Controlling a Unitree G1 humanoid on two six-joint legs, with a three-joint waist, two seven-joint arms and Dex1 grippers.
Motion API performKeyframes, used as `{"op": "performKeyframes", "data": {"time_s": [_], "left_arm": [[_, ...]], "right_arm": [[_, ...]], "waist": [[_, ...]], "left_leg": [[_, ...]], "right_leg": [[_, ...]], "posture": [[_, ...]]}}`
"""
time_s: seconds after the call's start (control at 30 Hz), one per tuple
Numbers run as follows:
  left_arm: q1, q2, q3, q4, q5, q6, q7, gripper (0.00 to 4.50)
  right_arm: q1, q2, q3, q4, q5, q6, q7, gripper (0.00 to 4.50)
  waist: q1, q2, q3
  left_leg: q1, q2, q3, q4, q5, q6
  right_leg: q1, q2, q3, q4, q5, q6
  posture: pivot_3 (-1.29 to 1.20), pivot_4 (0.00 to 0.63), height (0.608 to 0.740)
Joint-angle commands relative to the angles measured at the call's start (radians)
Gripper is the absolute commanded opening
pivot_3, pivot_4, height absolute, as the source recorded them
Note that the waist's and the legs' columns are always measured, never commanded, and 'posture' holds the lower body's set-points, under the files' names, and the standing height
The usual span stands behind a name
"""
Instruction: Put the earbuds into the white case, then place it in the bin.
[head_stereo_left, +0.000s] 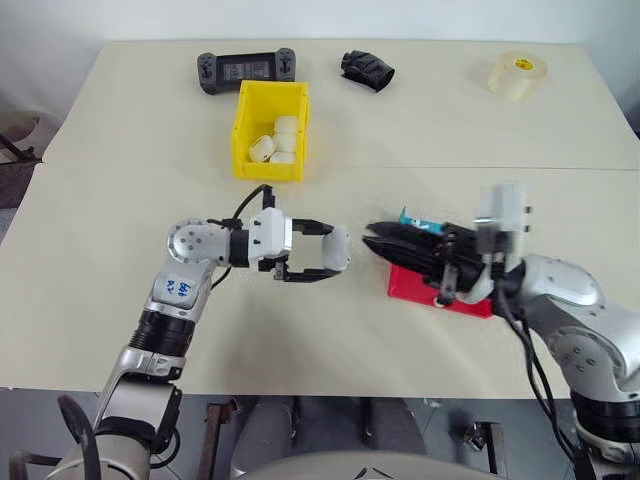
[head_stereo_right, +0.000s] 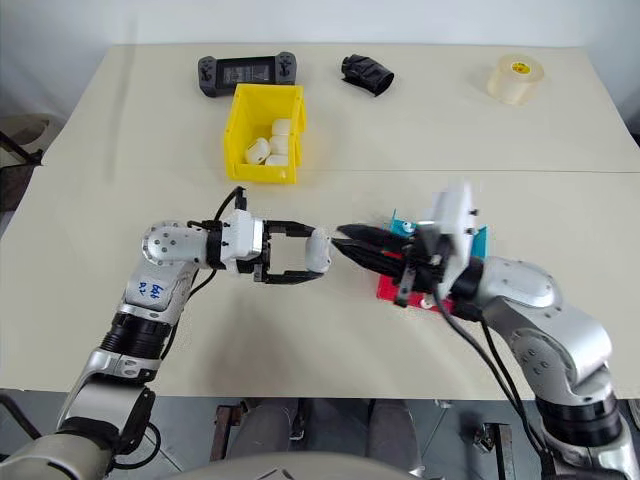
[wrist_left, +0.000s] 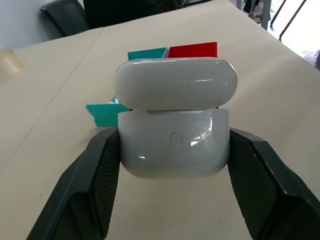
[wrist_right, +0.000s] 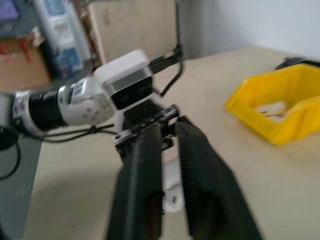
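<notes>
Your left hand (head_stereo_left: 318, 252) reaches level toward the right, its two ribbed black fingers (wrist_left: 95, 175) pinching the case (wrist_left: 174, 145) by its sides above the surface (head_stereo_left: 120, 300). The case is glossy white, a rounded rectangle, its domed lid tipped slightly ajar. Your right hand (head_stereo_left: 375, 240) points back at it from the right, its fingers slightly apart with the tips just beside the case. Beneath that hand lies a flat red tray (head_stereo_left: 415, 287) with a teal piece (head_stereo_left: 412, 219) beside it. The bin (head_stereo_left: 270, 130), bright yellow with tall walls, stands well behind, holding several rounded white pieces (head_stereo_left: 275, 140).
</notes>
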Motion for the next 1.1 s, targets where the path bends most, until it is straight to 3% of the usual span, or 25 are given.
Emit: {"op": "performKeyframes", "data": {"time_s": [0.03, 0.37, 0.8, 0.93, 1.03, 1.1], "left_arm": [[0.002, -0.003, -0.009, -0.056, -0.007, 0.006, 0.011, 2.80], [0.022, 0.001, 0.002, -0.121, -0.029, 0.037, 0.038, 2.80], [0.108, 0.001, 0.132, -0.220, -0.172, 0.183, 0.142, 2.80], [0.116, -0.032, 0.240, -0.204, -0.191, 0.219, 0.310, 2.80], [0.090, -0.078, 0.302, -0.176, -0.166, 0.228, 0.476, 2.80], [0.074, -0.085, 0.312, -0.170, -0.109, 0.261, 0.583, 2.80]], "right_arm": [[-0.046, 0.019, 0.074, 0.010, -0.079, -0.008, 0.022, 0.02], [-0.040, 0.010, 0.075, 0.097, -0.128, 0.015, 0.091, 0.02], [0.143, -0.036, -0.165, 0.119, -0.081, -0.058, 0.184, 0.02], [0.231, 0.012, -0.280, 0.066, -0.020, -0.088, 0.145, 0.02], [0.280, 0.025, -0.304, 0.040, -0.032, -0.109, 0.134, 0.61], [0.296, 0.023, -0.301, 0.040, -0.077, -0.146, 0.137, 1.30]], "waist": [[0.000, 0.000, 0.000], [0.001, 0.000, 0.000], [0.000, 0.000, 0.000], [0.004, -0.001, 0.000], [0.010, -0.001, 0.000], [0.013, -0.001, 0.000]], "left_leg": [[0.000, 0.000, 0.000, 0.000, 0.000, 0.000], [0.000, 0.000, -0.001, 0.000, 0.000, 0.000], [0.000, 0.000, 0.000, 0.000, 0.000, 0.000], [0.000, 0.001, -0.001, 0.000, 0.000, 0.000], [0.000, 0.001, -0.001, 0.001, 0.000, 0.000], [0.000, 0.001, 0.000, 0.001, 0.000, 0.000]], "right_leg": [[0.000, 0.000, 0.000, 0.000, 0.000, 0.000], [0.000, 0.000, -0.001, 0.000, 0.000, 0.000], [0.000, 0.000, -0.001, 0.000, 0.000, 0.000], [0.000, 0.000, -0.001, 0.001, 0.000, 0.000], [0.000, -0.001, -0.001, 0.001, 0.000, 0.000], [0.001, -0.001, -0.001, 0.001, 0.000, 0.000]], "posture": [[0.00, 0.150, 0.740], [0.00, 0.150, 0.740], [0.00, 0.150, 0.740], [0.00, 0.150, 0.740], [0.00, 0.150, 0.740], [0.00, 0.150, 0.740]]}}
